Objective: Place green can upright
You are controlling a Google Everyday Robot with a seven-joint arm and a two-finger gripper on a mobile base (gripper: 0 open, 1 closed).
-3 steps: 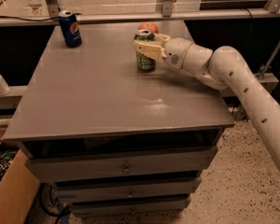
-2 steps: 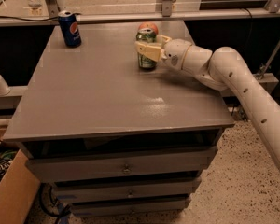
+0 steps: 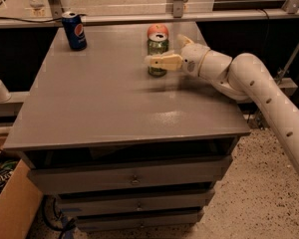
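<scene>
The green can is standing upright on the grey tabletop, toward its far side, silver top facing up. The tool is sitting at the can with its two pale fingers spread wide. The near finger is crossing in front of the can's lower half, and the far one is pointing up just right of the can's top. The can is not being squeezed, and I cannot tell whether the near finger is touching it. The white arm is reaching in from the can's right. A red round thing is resting just behind the can. A Pepsi can is standing upright well to the can's left.
</scene>
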